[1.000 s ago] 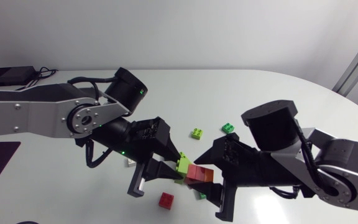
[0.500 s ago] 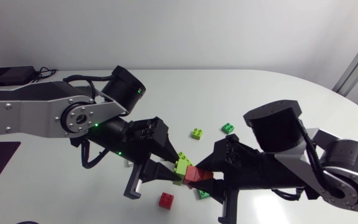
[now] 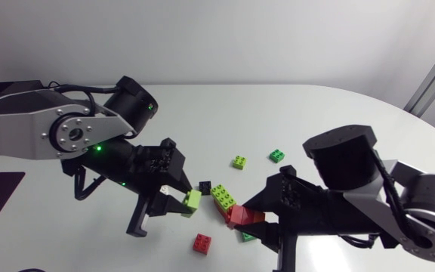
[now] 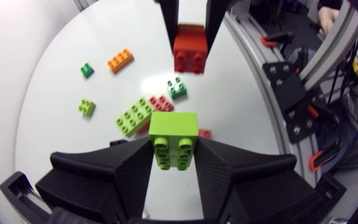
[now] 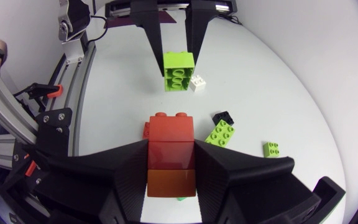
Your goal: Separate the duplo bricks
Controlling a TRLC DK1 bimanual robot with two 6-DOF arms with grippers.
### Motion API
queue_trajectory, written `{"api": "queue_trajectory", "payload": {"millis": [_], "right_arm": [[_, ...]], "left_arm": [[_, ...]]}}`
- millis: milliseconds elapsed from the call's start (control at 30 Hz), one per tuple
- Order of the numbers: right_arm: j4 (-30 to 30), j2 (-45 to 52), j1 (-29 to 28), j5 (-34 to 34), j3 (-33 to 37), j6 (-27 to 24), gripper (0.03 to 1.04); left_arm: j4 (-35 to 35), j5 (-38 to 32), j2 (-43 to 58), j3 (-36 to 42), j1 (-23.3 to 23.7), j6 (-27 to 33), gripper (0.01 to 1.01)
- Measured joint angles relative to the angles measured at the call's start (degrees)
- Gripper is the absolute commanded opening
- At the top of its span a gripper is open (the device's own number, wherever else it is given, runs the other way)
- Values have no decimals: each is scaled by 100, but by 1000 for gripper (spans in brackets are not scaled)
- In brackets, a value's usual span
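Observation:
My left gripper (image 3: pixel 189 202) is shut on a lime green brick (image 3: pixel 192 200), held above the table left of centre. In the left wrist view the lime brick (image 4: pixel 174 138) sits between the fingers of my left gripper (image 4: pixel 174 148). My right gripper (image 3: pixel 242 218) is shut on a red brick (image 3: pixel 236 214) with an orange part (image 3: pixel 256 217) joined to it. The red brick (image 5: pixel 170 134) fills the gap of my right gripper (image 5: pixel 171 155). The two held bricks are apart, facing each other: the lime brick (image 5: pixel 178 71) shows ahead of the right gripper, the red brick (image 4: pixel 189 53) ahead of the left.
Loose bricks lie on the white table (image 3: pixel 338 121): a long lime one (image 3: pixel 223 196), a black one (image 3: pixel 205 186), a red one (image 3: pixel 202 242), a small lime one (image 3: pixel 239 162), a green one (image 3: pixel 276 156). The wrist views also show a white brick (image 5: pixel 197 83) and an orange brick (image 4: pixel 120 60).
The right gripper closed on the red brick. The lime brick, joined to the red one before, has come off, and the left arm carried it away to the left.

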Motion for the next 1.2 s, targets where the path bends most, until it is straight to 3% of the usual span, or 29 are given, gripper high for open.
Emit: {"api": "queue_trajectory", "payload": {"millis": [267, 633, 733, 967, 1067, 1200], "right_arm": [[-212, -326, -15, 2, -149, -103, 272], [-256, -417, -15, 13, -258, -129, 274], [-354, -503, -15, 7, -299, -153, 274], [-387, -728, -96, -48, -413, -238, 274], [-393, -822, -142, -96, -431, -238, 274], [-400, -881, -168, -114, -439, -238, 274]], "left_arm": [[92, -2376, -116, -992, 7, 1110, 290], [570, -4111, 372, -1558, -494, 1574, 289], [586, -4240, 466, -1558, -664, 1572, 295], [452, -3998, 575, -1290, -776, 1517, 721], [232, -3377, 520, -951, -671, 1375, 843], [-225, -2238, 339, -256, -374, 1051, 880]]}}
